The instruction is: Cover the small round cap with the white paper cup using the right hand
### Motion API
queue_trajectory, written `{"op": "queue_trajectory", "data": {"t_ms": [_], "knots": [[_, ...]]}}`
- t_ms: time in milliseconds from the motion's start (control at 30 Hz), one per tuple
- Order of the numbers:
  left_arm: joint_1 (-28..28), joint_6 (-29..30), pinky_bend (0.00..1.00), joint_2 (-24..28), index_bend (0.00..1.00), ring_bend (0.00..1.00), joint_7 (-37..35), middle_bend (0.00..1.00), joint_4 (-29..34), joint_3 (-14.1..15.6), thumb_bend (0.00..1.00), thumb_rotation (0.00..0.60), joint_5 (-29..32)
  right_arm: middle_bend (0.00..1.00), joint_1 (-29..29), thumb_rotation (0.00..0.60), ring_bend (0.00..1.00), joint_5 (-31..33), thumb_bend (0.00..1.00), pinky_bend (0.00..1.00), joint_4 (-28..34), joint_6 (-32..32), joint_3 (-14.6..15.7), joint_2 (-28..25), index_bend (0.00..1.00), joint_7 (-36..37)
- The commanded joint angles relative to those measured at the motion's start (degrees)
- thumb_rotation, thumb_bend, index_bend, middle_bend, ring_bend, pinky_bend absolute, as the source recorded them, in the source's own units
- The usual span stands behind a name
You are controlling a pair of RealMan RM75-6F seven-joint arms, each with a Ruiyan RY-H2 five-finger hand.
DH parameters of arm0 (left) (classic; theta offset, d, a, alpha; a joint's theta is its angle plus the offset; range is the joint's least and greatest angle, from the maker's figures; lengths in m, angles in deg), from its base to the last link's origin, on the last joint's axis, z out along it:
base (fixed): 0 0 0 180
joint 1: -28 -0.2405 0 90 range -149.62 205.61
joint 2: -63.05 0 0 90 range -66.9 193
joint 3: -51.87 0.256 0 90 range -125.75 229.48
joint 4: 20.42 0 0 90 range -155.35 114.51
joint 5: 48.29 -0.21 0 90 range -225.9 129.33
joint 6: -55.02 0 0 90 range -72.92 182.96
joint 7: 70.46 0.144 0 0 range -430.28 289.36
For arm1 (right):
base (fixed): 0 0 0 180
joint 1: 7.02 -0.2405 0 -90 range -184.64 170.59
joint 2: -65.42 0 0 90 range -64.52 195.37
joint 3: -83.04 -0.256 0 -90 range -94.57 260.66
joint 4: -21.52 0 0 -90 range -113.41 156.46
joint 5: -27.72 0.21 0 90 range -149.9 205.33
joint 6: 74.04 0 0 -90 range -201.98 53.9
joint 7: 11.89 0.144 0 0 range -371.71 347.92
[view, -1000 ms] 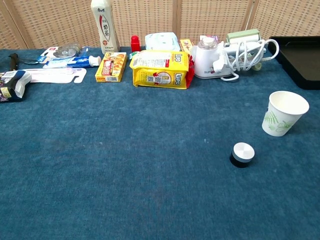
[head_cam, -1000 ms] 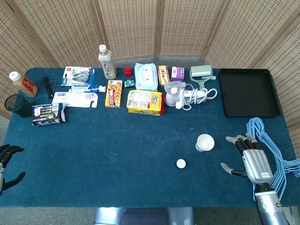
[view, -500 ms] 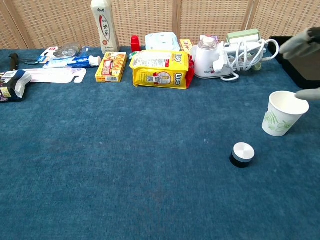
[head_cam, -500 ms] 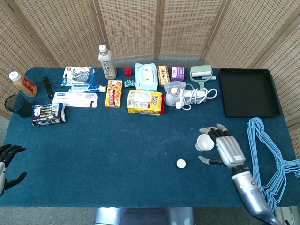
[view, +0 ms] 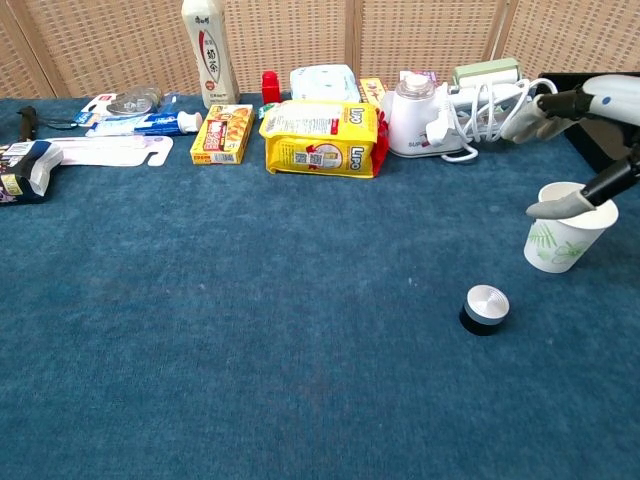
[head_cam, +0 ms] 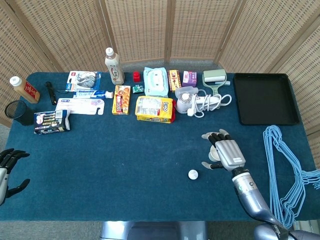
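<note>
**Right hand arriving over the paper cup**

The right hand is now hovering directly over the white paper cup, having travelled in from the worktop's right edge over the past second. In the head view the hand is hiding about half of the cup. In the chest view its thumb is lying across the cup's rim while the other fingers are spreading apart above, so the hand is not yet gripping anything. Judging by this, the reach is nearly finished and the grasp is about to begin; the cup is still standing upright, mouth up, and has not moved.

The small round cap is sitting on the blue worktop near the cup, a little closer to the robot and to the cup's left, and apart from it. It is staying uncovered.

The left hand is held above the worktop's far left edge, fingers loosely apart, holding nothing.

Counting the things: one paper cup, one cap, two hands. Along the back there is one tall white bottle, one small bottle with a red label, one yellow snack packet, one pack of wipes, one white appliance with a coiled cord, one black tray and one bundle of blue hangers, too tangled to count singly.
</note>
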Motion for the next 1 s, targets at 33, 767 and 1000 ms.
{"op": "queue_trajectory", "data": {"t_ms": [33,767,1000], "knots": [[0.2,-0.1,0.18,0.2,0.28,0.17,0.0,0.28,0.1,-0.1,0.18,0.600,0.0,0.20,-0.9,0.473,0.20,1.3,0.23,0.08,-1.0,0.4,0.3,0.9,0.20,-1.5],[1.0,-0.7,0.18,0.5,0.28,0.17,0.9,0.28,1.1,0.0,0.18,0.600,-0.5,0.21,-2.2,0.473,0.20,4.2,0.23,0.08,-6.8,-0.2,2.9,2.5,0.24,-3.7],[0.9,-0.5,0.18,0.5,0.28,0.17,0.8,0.28,1.0,0.1,0.18,0.600,-0.5,0.22,-2.7,0.474,0.21,4.2,0.24,0.08,-9.1,0.0,3.3,3.2,0.29,-4.2]]}}
